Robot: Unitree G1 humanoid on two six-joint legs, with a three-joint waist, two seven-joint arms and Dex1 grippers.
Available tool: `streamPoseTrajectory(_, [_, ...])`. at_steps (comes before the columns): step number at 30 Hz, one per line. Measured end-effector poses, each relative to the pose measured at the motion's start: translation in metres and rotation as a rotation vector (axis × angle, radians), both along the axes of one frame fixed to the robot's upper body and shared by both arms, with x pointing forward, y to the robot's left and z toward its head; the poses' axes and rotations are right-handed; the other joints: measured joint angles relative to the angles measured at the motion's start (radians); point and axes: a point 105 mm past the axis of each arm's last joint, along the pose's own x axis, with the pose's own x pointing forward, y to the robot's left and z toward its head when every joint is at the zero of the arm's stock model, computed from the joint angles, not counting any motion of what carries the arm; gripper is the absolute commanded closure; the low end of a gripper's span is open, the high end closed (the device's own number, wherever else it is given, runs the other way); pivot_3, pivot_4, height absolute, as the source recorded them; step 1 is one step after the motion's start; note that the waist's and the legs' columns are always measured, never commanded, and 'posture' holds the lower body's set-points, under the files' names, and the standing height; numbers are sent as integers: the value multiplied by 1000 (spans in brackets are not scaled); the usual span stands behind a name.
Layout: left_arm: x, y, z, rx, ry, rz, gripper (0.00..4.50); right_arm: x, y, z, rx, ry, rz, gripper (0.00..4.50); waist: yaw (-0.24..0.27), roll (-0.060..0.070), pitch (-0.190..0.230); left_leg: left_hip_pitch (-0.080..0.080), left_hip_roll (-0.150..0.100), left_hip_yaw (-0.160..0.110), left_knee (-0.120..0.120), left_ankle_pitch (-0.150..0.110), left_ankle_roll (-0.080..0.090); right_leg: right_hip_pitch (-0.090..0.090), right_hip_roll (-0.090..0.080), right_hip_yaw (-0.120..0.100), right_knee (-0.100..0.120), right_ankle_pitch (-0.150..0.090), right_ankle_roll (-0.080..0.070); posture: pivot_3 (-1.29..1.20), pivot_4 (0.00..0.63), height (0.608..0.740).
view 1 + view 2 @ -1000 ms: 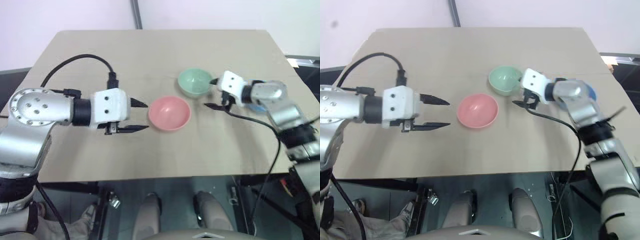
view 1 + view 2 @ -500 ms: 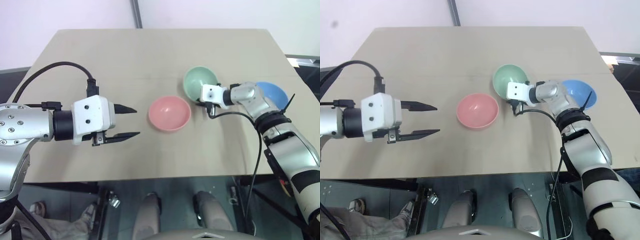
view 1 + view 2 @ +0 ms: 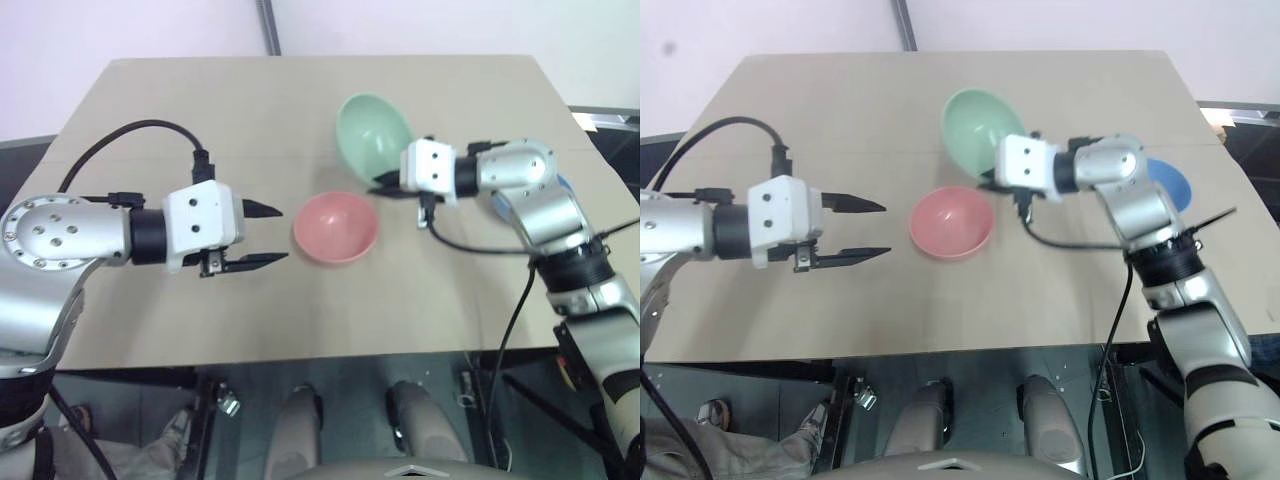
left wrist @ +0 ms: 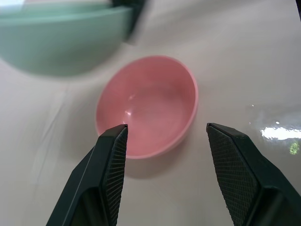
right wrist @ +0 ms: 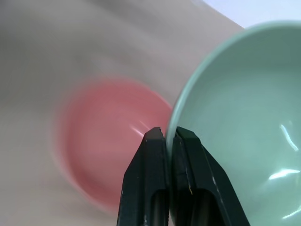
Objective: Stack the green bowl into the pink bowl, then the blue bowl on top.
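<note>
Green bowl held tilted above and just behind the pink bowl

The left end effector (image 3: 272,235) stands open and empty beside the round salmon-pink plastic bowl (image 3: 336,226) on the table (image 3: 180,110); the right end effector (image 5: 170,136) pinches the rim of the mint-green plastic bowl (image 3: 372,132), nearer to the target.

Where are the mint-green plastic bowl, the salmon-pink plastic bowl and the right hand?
mint-green plastic bowl (image 3: 372,132), left eye view, inner wall.
salmon-pink plastic bowl (image 3: 335,226), left eye view, inside bottom.
right hand (image 5: 170,137), right wrist view, fingertips at bowl's rim.
</note>
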Motion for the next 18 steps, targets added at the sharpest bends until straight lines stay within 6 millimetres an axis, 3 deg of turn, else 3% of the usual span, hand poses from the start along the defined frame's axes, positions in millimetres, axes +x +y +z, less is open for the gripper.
streamPoseTrajectory(1, [1, 0, 0, 1, 2, -2, 1675, -4, 3, -2, -5, 16, 11, 4409, 3, 0, 0, 0, 0, 0, 1, 0, 0, 0, 0, 0, 0, 0, 0, 0, 150, 740])
streamPoseTrajectory(5, [2, 0, 0, 5, 8, -14, 1675, -10, 12, -8, 1, 60, 6, 3153, 11, 0, 0, 0, 0, 0, 2, 0, 0, 0, 0, 0, 0, 0, 1, 0, 150, 740])
streamPoseTrajectory(8, [3, 0, 3, 6, 0, -20, 1675, 1, 15, -6, 49, 13, -74, 1956, 13, 0, 0, 0, 0, 0, 2, 0, 0, 0, 0, 0, 0, 0, 0, 0, 150, 740])
streamPoseTrajectory(10, [4, -1, 3, 6, 2, -23, 1675, 8, 11, 1, 87, -7, -128, 1686, 14, 0, 0, -1, 0, 0, 2, 0, 0, 0, 0, 0, 0, 0, 0, 0, 150, 740])
streamPoseTrajectory(14, [4, -6, 2, 2, 6, -52, 1675, 16, -40, 23, 142, 4, -324, 1686, 34, 0, 0, -3, 0, 0, 1, 0, 0, -1, 0, 0, -2, 0, 0, 0, 150, 740])
streamPoseTrajectory(16, [5, -11, 6, -14, -4, -76, 1675, 19, -77, 26, 116, -3, -462, 1686, 44, -1, 0, -3, 0, 0, 1, 0, 0, -1, 0, -1, -2, 0, 0, 0, 150, 740])
streamPoseTrajectory(18, [5, -17, 7, -33, 19, -116, 1675, 22, -123, 17, 45, 12, -631, 1686, 50, -1, 0, -4, 0, 0, 2, 0, 0, -1, -1, -1, -2, 0, 0, 0, 150, 740])
